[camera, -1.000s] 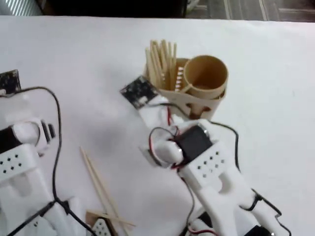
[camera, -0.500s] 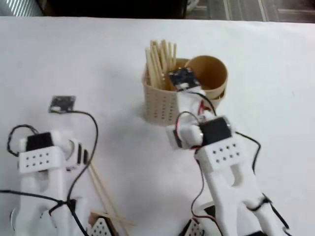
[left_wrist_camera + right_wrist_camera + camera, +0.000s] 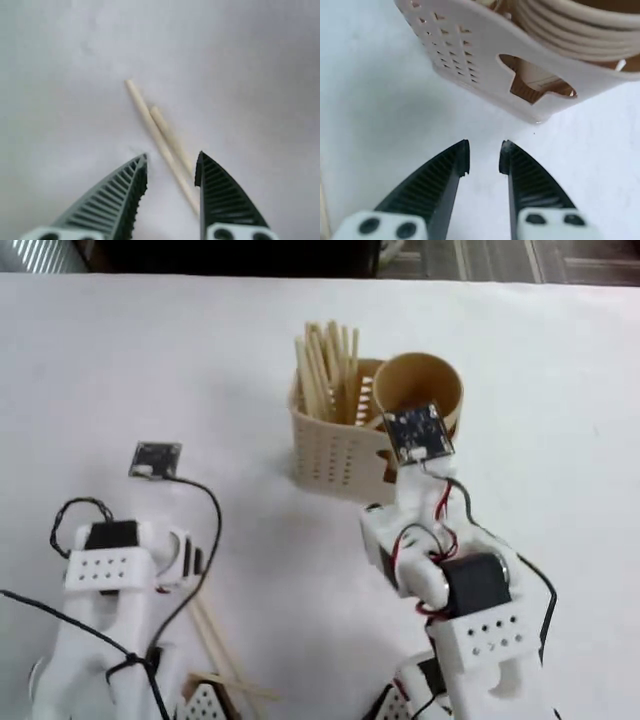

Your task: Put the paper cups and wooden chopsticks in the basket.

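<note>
Since the earlier frames the left arm has swung in from the table's edge, and the right arm has drawn back from the basket. The left gripper [image 3: 171, 157] now hangs over the two loose chopsticks [image 3: 150, 123] lying side by side on the white table [image 3: 150, 360], jaws moderately wide with the sticks between their tips, seemingly lined up to pinch them. Further right, the basket [image 3: 335, 455] stands upright with a bundle of chopsticks [image 3: 325, 370] and stacked paper cups [image 3: 440, 375] inside. The right gripper [image 3: 484, 152] faces its near wall with jaws narrow and empty, probably backed off to leave the left arm room.
</note>
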You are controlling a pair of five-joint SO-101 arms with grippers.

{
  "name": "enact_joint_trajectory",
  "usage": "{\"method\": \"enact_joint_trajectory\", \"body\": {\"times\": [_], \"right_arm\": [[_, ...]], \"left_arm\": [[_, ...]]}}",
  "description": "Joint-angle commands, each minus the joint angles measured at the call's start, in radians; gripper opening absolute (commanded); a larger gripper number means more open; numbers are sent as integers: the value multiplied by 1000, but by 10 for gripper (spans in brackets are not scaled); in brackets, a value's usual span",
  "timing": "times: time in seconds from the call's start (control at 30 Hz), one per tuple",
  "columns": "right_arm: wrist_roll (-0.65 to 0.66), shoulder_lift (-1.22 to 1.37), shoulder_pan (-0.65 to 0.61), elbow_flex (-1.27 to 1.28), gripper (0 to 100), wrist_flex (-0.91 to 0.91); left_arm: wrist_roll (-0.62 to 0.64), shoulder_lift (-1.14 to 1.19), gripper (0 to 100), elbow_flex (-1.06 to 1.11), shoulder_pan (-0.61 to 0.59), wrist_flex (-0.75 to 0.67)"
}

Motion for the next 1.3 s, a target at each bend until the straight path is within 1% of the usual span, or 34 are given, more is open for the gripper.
{"method": "enact_joint_trajectory", "body": {"times": [0.0,0.17,0.27,0.43,0.5,0.63,0.7,0.9,0.97,1.07,1.17,1.27], "right_arm": [[-6,-33,8,-2,108,-24],[-6,-31,12,-2,108,-24],[-6,-31,12,-2,108,-24],[-6,-31,12,-2,108,-24],[-6,-31,10,-2,108,-24],[-6,-33,10,-2,108,-24],[-6,-36,10,-2,108,-24],[-6,-38,8,-2,108,-24],[-5,-39,10,-2,108,-24],[-5,-39,12,-2,108,-24],[-3,-39,13,-2,108,-24],[-3,-39,13,-2,108,-24]], "left_arm": [[12,-16,172,-3,62,-12],[14,-13,170,0,71,-28],[14,42,170,-11,70,-26],[9,232,173,-81,-5,-26],[9,326,173,-109,-10,-28],[12,513,172,-157,-10,-89],[12,599,170,-199,-10,-94],[14,802,168,-384,-10,-15],[23,852,130,-450,-10,6],[89,915,23,-523,-10,11],[137,955,35,-582,8,34],[173,989,23,-643,22,66]]}}
